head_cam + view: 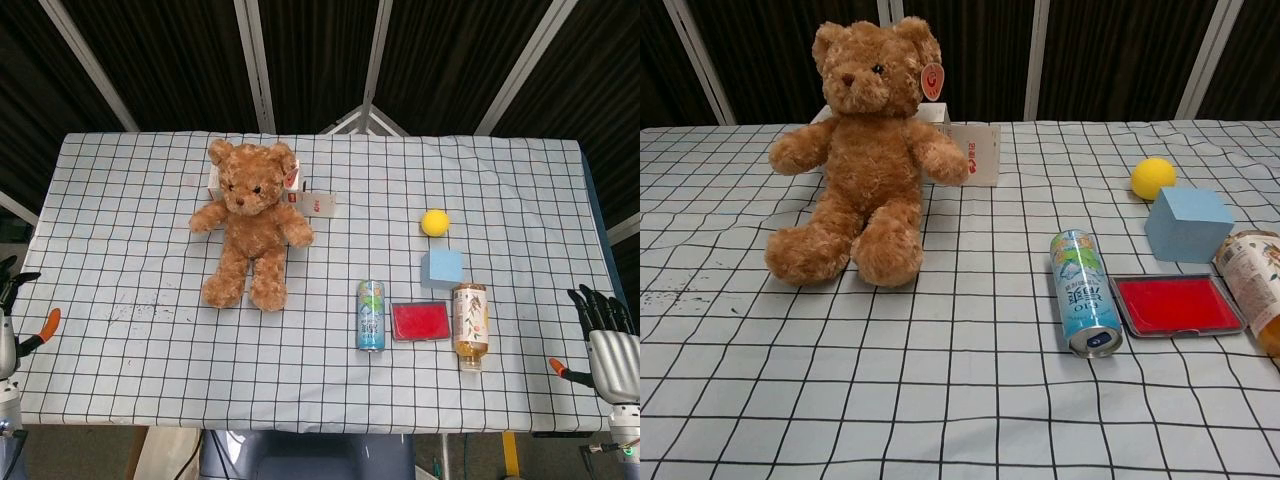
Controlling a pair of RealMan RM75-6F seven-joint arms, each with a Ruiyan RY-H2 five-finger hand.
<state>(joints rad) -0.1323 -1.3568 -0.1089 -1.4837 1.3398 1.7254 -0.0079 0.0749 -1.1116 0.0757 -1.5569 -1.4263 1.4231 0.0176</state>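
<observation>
A brown teddy bear (250,220) (865,150) sits upright on the checked tablecloth (150,340) at the left-centre, leaning against a white box (312,203) (975,152). My left hand (10,318) hangs off the table's left edge, fingers spread, holding nothing; only the head view shows it. My right hand (605,345) is over the table's right front corner, fingers apart and empty, nearest the bottle (469,322). Neither hand touches any object.
A can (371,315) (1084,305) lies on its side by a red flat case (420,320) (1177,304). The bottle (1252,285) lies to the right of the case. A light blue cube (442,267) (1187,223) and a yellow ball (434,222) (1153,177) sit behind them.
</observation>
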